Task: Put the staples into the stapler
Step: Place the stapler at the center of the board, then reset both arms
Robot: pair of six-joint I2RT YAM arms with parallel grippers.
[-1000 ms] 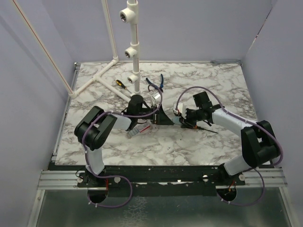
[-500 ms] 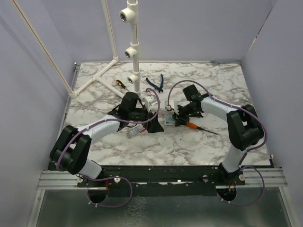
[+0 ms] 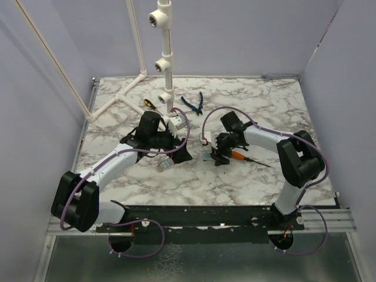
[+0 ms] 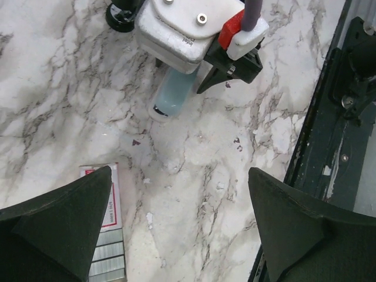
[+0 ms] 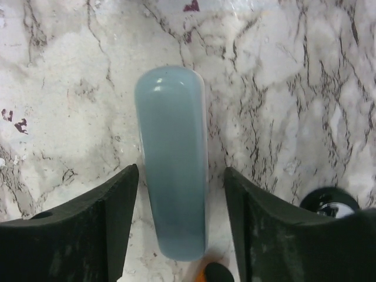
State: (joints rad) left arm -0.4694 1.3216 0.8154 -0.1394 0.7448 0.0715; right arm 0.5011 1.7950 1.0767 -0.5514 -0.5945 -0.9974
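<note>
The staples (image 4: 106,202), a white red-marked box with silvery strips sliding out, lie on the marble under my left finger (image 4: 64,226). From the top they (image 3: 166,165) sit just below my left gripper (image 3: 178,154). In its own wrist view, the left gripper (image 4: 179,226) is wide open over the marble. My right gripper (image 5: 181,226) is open astride a pale teal bar (image 5: 173,158) lying flat, with a gap on each side. In the left wrist view the bar (image 4: 172,97) pokes out from under the right gripper (image 4: 200,67). I see no black stapler in any view.
An orange-handled screwdriver (image 3: 238,156) lies right behind my right gripper (image 3: 216,155), its handle tip (image 5: 207,274) near the bar. A white pipe stand (image 3: 166,59), blue pliers (image 3: 192,103) and a yellow-black screwdriver (image 3: 148,103) are at the back. The black front rail (image 4: 343,117) is close.
My right gripper has opened and its jaws now stand apart from the teal bar. The left arm has stretched out and its gripper has drawn back leftwards, away from the right gripper.
</note>
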